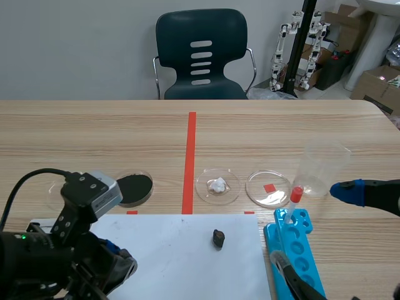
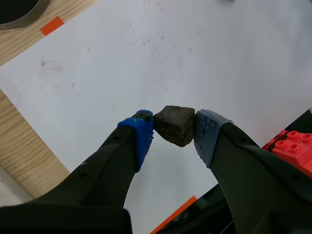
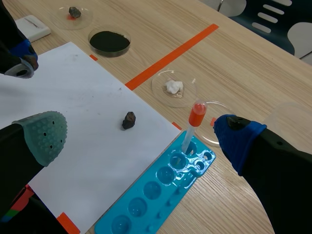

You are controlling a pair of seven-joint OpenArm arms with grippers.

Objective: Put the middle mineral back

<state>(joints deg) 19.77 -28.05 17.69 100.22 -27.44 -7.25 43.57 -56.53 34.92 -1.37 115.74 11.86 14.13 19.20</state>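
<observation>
On the tabletop (image 1: pixel 94 137), scene view: a small dark mineral (image 1: pixel 217 238) lies on white paper (image 1: pixel 169 262). Left wrist view: the left pincer (image 2: pixel 175 129) is clenched on a brown-grey rock (image 2: pixel 174 124) above the paper. Right wrist view: the right pincer (image 3: pixel 141 134) is released, spread above a blue well tray (image 3: pixel 146 204) holding a red-capped dropper (image 3: pixel 194 124).

Your scene camera sits between the arms, facing across the desk (image 1: pixel 94 125) toward the chair (image 1: pixel 200 56). Your left wrist camera looks steeply down at the white sheet (image 2: pixel 195 58), so close that the stone (image 2: pixel 175 124) pinched in the left fingers (image 2: pixel 141 136) fills mid-frame. Your right wrist camera stands higher and farther back, angled over the blue tray (image 3: pixel 152 191). All three share the sheet; scene and right wrist share tray and dishes (image 1: pixel 259 187).
</observation>
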